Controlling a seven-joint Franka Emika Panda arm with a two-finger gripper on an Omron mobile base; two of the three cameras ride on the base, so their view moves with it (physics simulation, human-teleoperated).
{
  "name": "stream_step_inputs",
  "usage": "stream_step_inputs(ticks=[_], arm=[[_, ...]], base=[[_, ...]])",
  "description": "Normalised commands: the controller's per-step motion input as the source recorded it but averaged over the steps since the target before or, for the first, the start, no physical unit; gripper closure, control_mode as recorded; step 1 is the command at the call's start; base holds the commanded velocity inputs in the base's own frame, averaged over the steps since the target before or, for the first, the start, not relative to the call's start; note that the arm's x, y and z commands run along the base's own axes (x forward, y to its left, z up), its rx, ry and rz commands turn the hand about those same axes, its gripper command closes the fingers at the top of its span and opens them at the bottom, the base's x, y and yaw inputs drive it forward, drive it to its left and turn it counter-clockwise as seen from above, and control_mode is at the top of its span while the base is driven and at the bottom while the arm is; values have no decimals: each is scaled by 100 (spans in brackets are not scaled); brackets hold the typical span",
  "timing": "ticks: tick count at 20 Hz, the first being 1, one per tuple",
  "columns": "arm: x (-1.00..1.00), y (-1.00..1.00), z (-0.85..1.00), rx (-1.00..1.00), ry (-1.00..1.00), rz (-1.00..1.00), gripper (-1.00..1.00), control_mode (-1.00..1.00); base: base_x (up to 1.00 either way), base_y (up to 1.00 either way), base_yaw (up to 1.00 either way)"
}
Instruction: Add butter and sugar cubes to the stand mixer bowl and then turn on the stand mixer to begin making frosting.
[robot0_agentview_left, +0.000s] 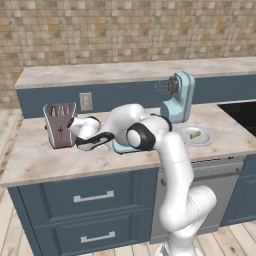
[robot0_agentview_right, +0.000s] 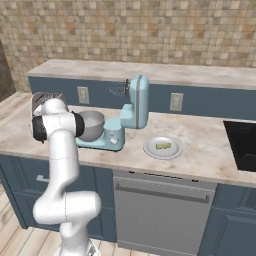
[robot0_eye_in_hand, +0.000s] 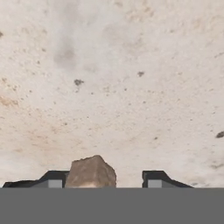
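Note:
A tan-brown sugar cube (robot0_eye_in_hand: 91, 171) sits on the pale stone counter between my two fingertips. It lies against the left fingertip, with a gap to the right one, so my gripper (robot0_eye_in_hand: 105, 178) is open around it. The hand (robot0_agentview_left: 90, 136) reaches down to the counter left of the light blue stand mixer (robot0_agentview_left: 179, 100) (robot0_agentview_right: 136, 105). The grey metal stand mixer bowl (robot0_agentview_right: 91, 125) sits on the mixer's base, partly behind my arm. The pale yellow butter (robot0_agentview_left: 196, 134) (robot0_agentview_right: 163, 146) lies on a white plate (robot0_agentview_left: 186, 141) (robot0_agentview_right: 150, 150) right of the mixer.
A grey, red-marked boxy appliance (robot0_agentview_left: 60, 125) (robot0_agentview_right: 42, 97) stands close to the left of my hand. A dark recess (robot0_agentview_left: 242, 112) (robot0_agentview_right: 242, 145) is set into the counter at the far right. A raised ledge (robot0_agentview_left: 125, 72) and a tiled wall lie behind.

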Motion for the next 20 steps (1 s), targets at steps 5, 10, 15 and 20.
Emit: stream_step_inputs(ticks=[5,10,15,20], arm=[[-12,-3,-13,-2,0,-1,100,-100],[-41,-4,-3,0,0,-1,100,-100],[-62,0,43,1,-7,0,100,-100],[-69,-1,99,8,-14,0,100,-100]], base=[[0,0,0],[0,0,0],[0,0,0],[0,0,0]])
